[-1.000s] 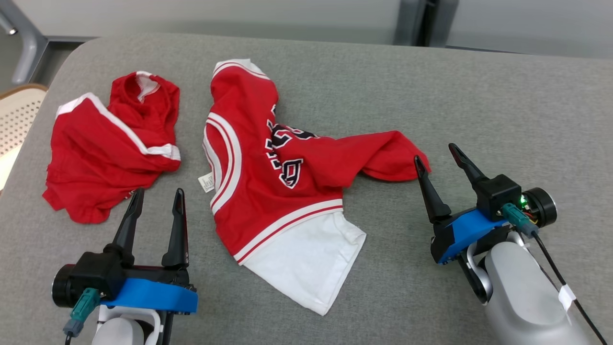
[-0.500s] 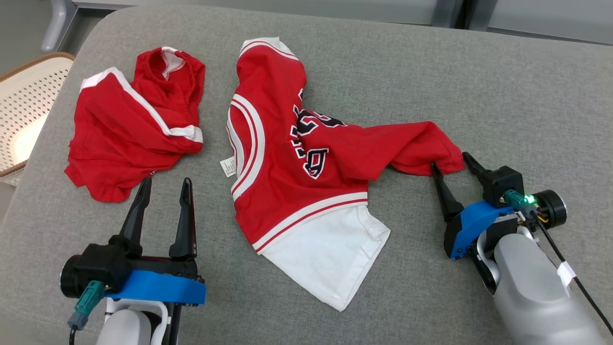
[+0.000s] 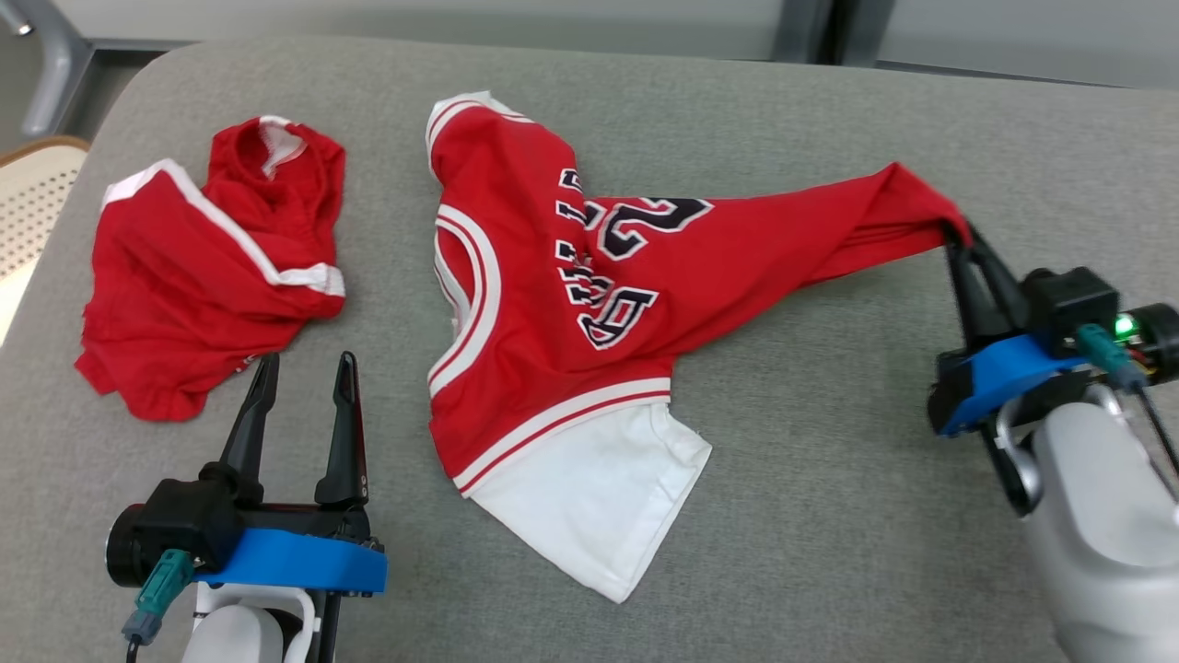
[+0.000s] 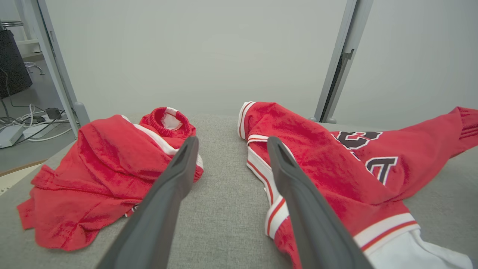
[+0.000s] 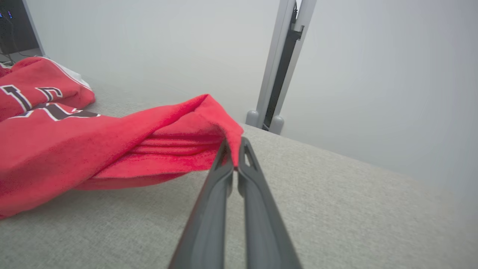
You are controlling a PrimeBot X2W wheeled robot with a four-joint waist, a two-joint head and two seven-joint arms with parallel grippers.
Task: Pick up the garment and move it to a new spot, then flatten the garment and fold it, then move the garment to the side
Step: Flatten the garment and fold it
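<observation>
At the left of the pad [image 3: 811, 120] lie shorts [image 3: 203, 267]; beside them the left gripper [image 3: 307, 361] hovers, fingers apart. The jersey [image 3: 571, 304] lies mid-pad, one corner clamped in the right gripper [image 3: 960, 238]. Pick-up seems in hand; next it likely must lift clear.

**Red jersey pinched at one corner**

The red jersey [image 3: 553, 341] has white-and-red trim, black letters with a white outline, and a white lower part. One corner is pinched in the closed tips of the right gripper [image 3: 960, 238] and raised, so the cloth runs taut to its left. The wrinkled body lies just right of the left gripper [image 3: 309, 361].
</observation>
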